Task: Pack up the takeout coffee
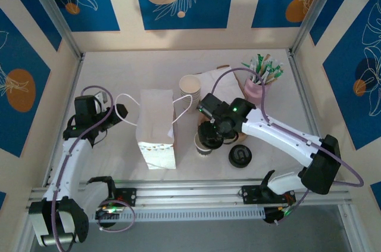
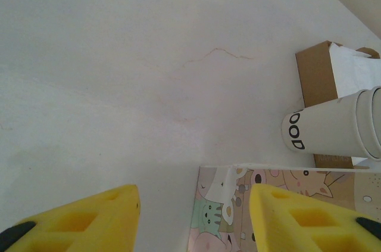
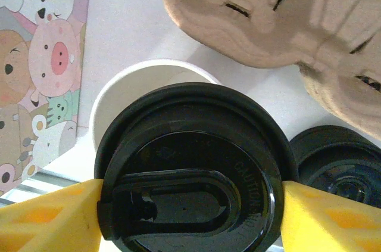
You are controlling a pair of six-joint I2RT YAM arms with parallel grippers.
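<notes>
Fingers (image 3: 47, 219) of my right gripper (image 3: 190, 216) pinch a black lid above the open takeout coffee (image 3: 190, 145), just beside the paper bag (image 1: 156, 127), so I think I can put it on, while my left gripper (image 2: 193, 204) hangs spread wide and empty by the bag's top edge.

I'm on the paper bag (image 3: 41, 55): pastel cartoon print, a pink pig, tan and green faces on white. Right beside it, the takeout coffee (image 3: 190, 168) is open under a glossy black lid, and my right end effector (image 3: 190, 204) has yellow fingers (image 3: 41, 216). Past the bag, the pulp tray (image 3: 268, 14) is pale tan, the loose lid (image 3: 339, 162) black. My left end effector (image 2: 193, 195) is yellow too, desk (image 2: 119, 55) off-white around the bag.
</notes>
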